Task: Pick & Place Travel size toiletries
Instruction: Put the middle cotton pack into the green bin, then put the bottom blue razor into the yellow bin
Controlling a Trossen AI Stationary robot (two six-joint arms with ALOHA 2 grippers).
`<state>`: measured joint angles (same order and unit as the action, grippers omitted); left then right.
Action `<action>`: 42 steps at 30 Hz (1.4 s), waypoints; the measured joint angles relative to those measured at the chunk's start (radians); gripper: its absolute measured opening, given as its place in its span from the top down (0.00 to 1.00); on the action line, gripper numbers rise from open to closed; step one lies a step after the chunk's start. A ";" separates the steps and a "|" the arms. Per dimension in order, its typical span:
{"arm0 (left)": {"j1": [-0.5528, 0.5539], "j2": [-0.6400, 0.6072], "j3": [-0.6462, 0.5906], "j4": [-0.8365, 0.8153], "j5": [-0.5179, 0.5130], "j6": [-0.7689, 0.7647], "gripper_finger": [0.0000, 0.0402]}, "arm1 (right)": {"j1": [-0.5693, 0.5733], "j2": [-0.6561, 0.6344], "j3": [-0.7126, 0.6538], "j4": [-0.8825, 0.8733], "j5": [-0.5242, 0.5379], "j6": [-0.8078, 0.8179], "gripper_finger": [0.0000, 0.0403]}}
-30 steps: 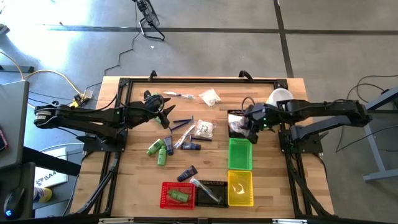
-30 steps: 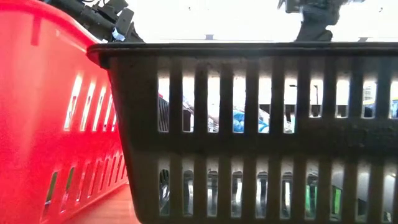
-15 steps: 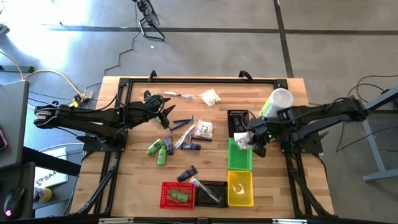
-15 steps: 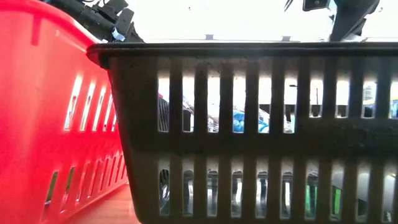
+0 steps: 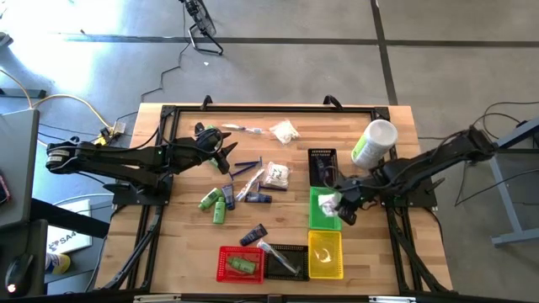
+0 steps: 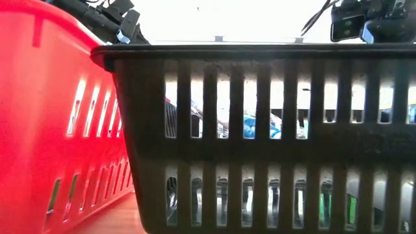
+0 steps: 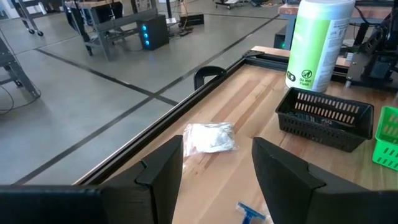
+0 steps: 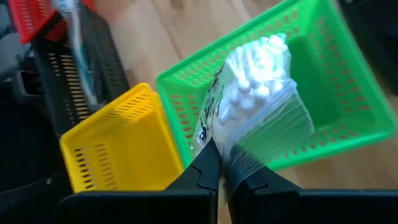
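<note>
My right gripper (image 5: 340,209) hangs over the green basket (image 5: 324,220), shut on a clear packet of white cotton swabs (image 8: 255,87). My left gripper (image 5: 224,156) waits open above the table's left half, with nothing between its fingers (image 7: 217,168). Loose toiletries lie flat on the wood in the middle: green bottles (image 5: 215,202), a navy tube (image 5: 253,234), white packets (image 5: 275,175) (image 5: 285,130) and a wrapped toothbrush (image 5: 240,128). My right gripper pinches the packet's clear plastic end (image 8: 239,158) between its two fingers. The fingers slant down from above. The packet reaches out past the fingertips, lifted clear, over the green basket's (image 8: 348,93) opening.
Along the near edge stand a red basket (image 5: 240,263), a black basket (image 5: 285,261) and a yellow basket (image 5: 325,252). Another black basket (image 5: 322,164) sits beyond the green one, beside a white and green container (image 5: 373,143). In the low view the near black basket (image 6: 260,130) blocks most of the table.
My right gripper has carried the packet from above the far black basket toward the table's near edge, to above the green basket. It has sunk lower and tipped further down. The packet stays in the shut fingers.
</note>
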<state>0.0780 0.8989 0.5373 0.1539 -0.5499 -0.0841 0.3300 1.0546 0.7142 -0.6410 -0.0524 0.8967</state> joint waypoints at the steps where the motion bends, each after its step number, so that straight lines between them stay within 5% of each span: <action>1: 0.000 0.000 0.000 0.000 0.000 0.000 0.53 | 0.005 0.000 -0.008 0.020 0.000 0.000 0.99; 14: 0.000 0.000 0.000 0.000 0.000 0.000 0.53 | 0.024 0.000 -0.083 0.108 0.039 0.026 0.97; 29: 0.000 0.000 0.000 0.000 0.000 0.000 0.53 | 0.020 -0.001 -0.083 0.108 0.053 -0.011 0.64; 42: 0.000 0.000 0.000 0.002 0.000 0.000 0.53 | -0.097 -0.124 -0.082 0.106 -0.088 -0.078 0.70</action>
<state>0.0780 0.8989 0.5373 0.1555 -0.5503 -0.0841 0.2328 0.9303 0.6323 -0.5347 -0.1407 0.8187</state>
